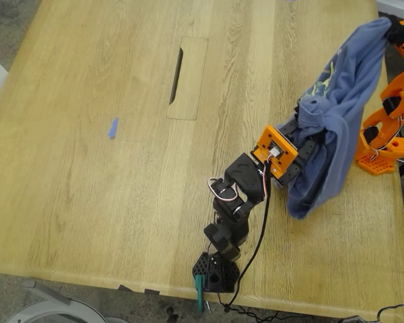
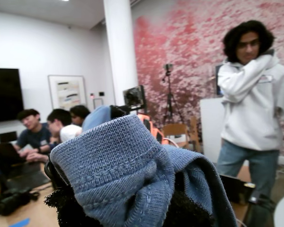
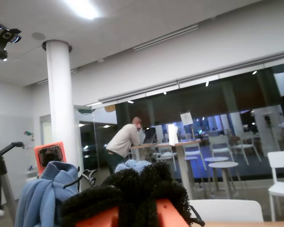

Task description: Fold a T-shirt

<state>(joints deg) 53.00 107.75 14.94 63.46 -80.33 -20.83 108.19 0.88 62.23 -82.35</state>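
Exterior view, left to right.

- Blue tape scrap (image 1: 112, 128) and slot (image 1: 177, 75) on table (image 1: 67, 202): well apart from both grippers, not involved.
- My first gripper (image 1: 297, 134): clamped on bunched hem of T-shirt (image 1: 337, 114); the first wrist view shows the fabric wadded over the jaws.
- T-shirt hangs crumpled between the grippers, lifted, lower end sagging beneath my first gripper toward the table.
- My second gripper (image 1: 394, 27): seemingly pinching far corner; only a small blue tuft shows at its pads.

Step, as judged: lift and spread, no fold made. Next calls for drawing the grippers apart, then laying the cloth flat.
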